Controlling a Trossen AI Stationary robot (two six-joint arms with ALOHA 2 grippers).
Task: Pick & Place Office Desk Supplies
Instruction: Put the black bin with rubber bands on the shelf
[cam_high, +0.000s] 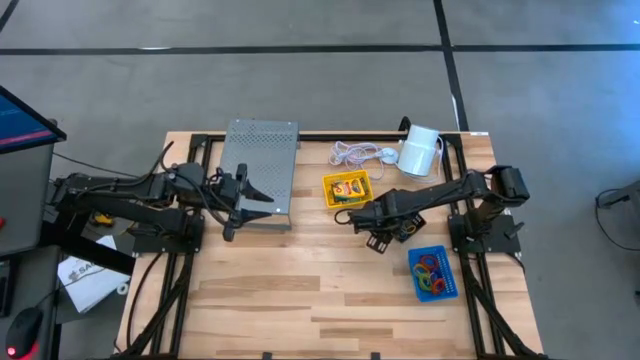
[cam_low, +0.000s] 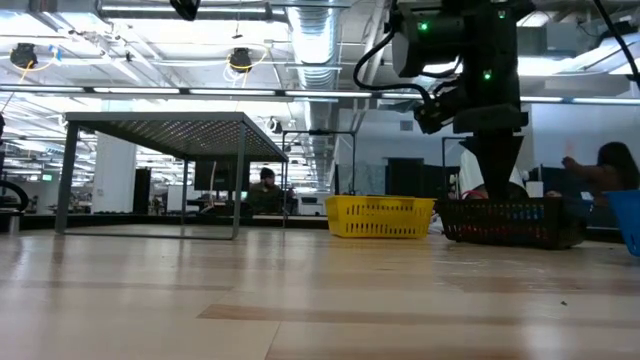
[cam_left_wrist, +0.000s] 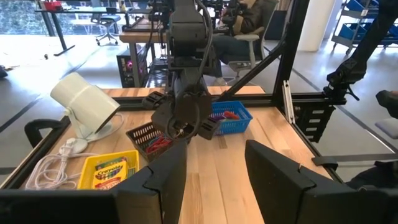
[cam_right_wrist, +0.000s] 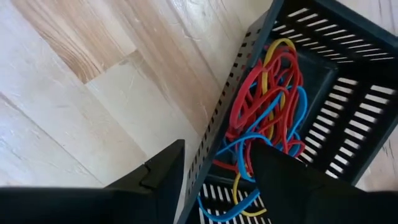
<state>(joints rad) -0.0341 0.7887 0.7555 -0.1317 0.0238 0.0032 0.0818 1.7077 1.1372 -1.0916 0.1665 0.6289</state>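
The right gripper (cam_high: 378, 232) is held over the black mesh tray (cam_right_wrist: 323, 93), near the table's middle right. In the right wrist view its two dark fingers (cam_right_wrist: 155, 177) are seen straddling the tray's perforated side wall, one outside over the wood, one inside over the rubber bands (cam_right_wrist: 267, 118). The jaws are parted; whether the pads actually press the wall cannot be told, though the fingertips are in view. From above, this tray is almost wholly hidden under the arm. In the low view only its near wall (cam_low: 505, 222) is seen, with the gripper's tips masked behind it.

A tangle of red, blue and yellow bands lies inside the mesh tray. The yellow tray (cam_high: 347, 190), holding a crayon box (cam_left_wrist: 112, 171), is set just beside it, toward the table's far edge. The blue tray (cam_high: 433, 272), with more bands in it, lies nearer the front right; its contents are too small to count.

The left gripper (cam_high: 232, 200) is parked with fingers spread and nothing between them, over the grey perforated stand (cam_high: 259, 170) at the far left. A white cylinder (cam_high: 421, 150) and a coiled white cord (cam_high: 357, 155) are seen at the far edge.
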